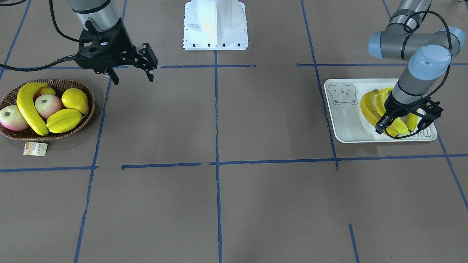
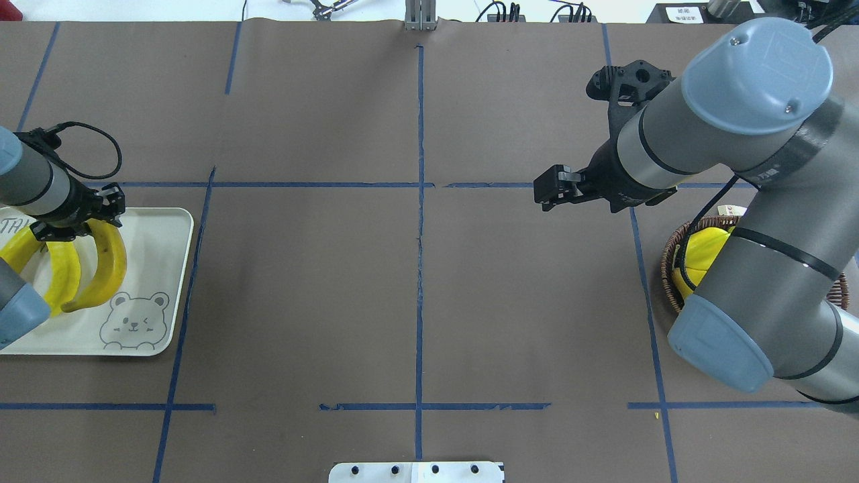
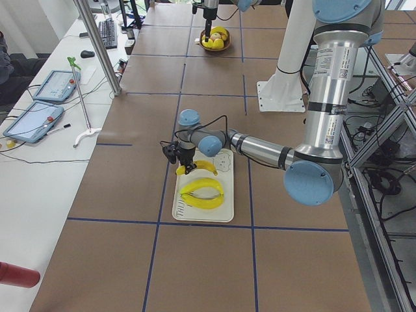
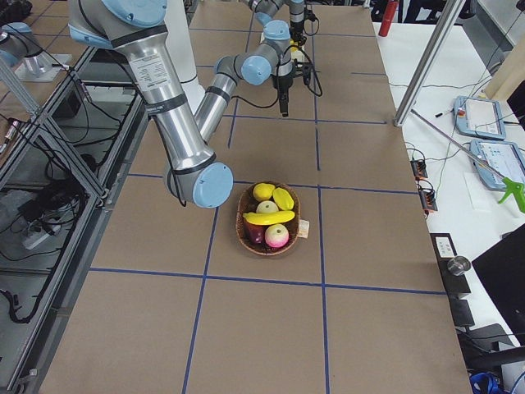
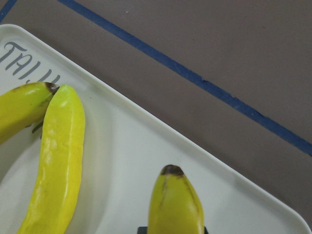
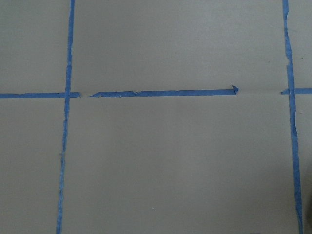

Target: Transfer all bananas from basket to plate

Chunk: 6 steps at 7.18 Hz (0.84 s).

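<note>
One banana (image 1: 29, 107) lies in the brown wicker basket (image 1: 91, 106), which also shows in the exterior right view (image 4: 246, 234). Three bananas are on the white plate (image 1: 343, 124). My left gripper (image 1: 400, 128) is low over the plate's far end and appears shut on the end of the banana nearest the bear drawing (image 2: 111, 261). That banana's tip shows in the left wrist view (image 5: 175, 204). The two other bananas (image 2: 64, 275) lie beside it. My right gripper (image 1: 133, 77) is open and empty, above the table beside the basket.
The basket also holds two apples (image 1: 47, 105), a starfruit (image 1: 64, 120) and a plump yellow fruit (image 1: 75, 99). A paper tag (image 1: 35, 149) lies by its front. The robot's white base (image 1: 215, 25) stands at the table's middle edge.
</note>
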### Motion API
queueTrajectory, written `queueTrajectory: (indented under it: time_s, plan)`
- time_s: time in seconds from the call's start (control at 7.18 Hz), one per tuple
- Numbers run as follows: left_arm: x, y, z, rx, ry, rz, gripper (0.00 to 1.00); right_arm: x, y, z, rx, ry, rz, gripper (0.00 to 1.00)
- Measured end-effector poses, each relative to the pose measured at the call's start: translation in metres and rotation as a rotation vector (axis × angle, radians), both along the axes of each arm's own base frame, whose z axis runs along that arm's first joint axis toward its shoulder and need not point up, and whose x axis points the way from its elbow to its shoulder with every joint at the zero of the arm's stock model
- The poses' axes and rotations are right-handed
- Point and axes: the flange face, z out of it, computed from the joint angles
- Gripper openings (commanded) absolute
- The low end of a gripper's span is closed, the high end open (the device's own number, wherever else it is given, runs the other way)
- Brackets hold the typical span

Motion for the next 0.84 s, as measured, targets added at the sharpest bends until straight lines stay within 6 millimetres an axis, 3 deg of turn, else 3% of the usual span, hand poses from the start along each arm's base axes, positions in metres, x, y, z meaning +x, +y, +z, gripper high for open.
queueTrajectory:
  time_s: [0.14, 0.28, 0.56, 0.84]
  plan:
    - [-0.007, -0.006, 0.013, -0.002, -0.003, -0.015, 0.54, 0.000, 0.000, -0.001, 0.000, -0.001, 0.000, 1.00]
    - [-0.011, -0.009, 0.020, 0.012, -0.001, -0.012, 1.00, 0.000, 0.001, -0.001, 0.000, -0.002, 0.001, 1.00]
    - [-0.017, -0.011, 0.022, 0.057, 0.004, 0.018, 1.00, 0.000, 0.001, -0.002, -0.003, -0.004, 0.002, 1.00]
    - [-0.031, -0.013, 0.002, 0.093, 0.049, 0.058, 1.00, 0.002, 0.001, 0.000, -0.010, -0.006, 0.002, 1.00]
